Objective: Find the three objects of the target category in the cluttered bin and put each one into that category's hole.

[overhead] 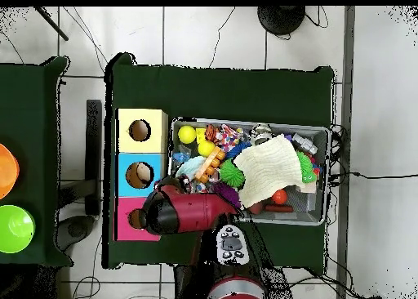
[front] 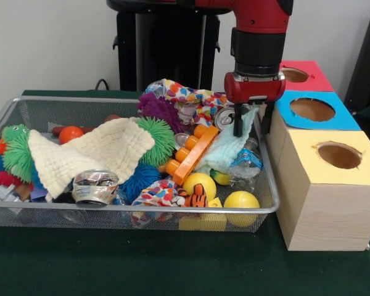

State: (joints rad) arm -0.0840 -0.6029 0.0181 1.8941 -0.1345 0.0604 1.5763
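The wire mesh bin (front: 142, 209) is full of toys and cloths. One clear wrinkled bottle (front: 246, 164) with a blue label lies at its right end, partly under a light blue cloth (front: 225, 151). No other bottle shows. My gripper (front: 251, 126) hangs open just above that cloth and bottle, its black fingers (front: 238, 126) apart with nothing held. The blue-topped box's hole (front: 312, 109) is just right of the gripper, outside the bin. In the overhead view the arm's red head (overhead: 167, 210) covers the gripper, next to the blue box's hole (overhead: 139, 174) and the bin (overhead: 326, 132).
A red-topped box (front: 302, 75) and a yellow-topped box (front: 338, 155) flank the blue one. The bin also holds a crushed silver can (front: 94, 187), a cream knitted cloth (front: 92, 151), an orange toy (front: 191, 154), yellow balls (front: 199, 183) and spiky balls (front: 157, 139).
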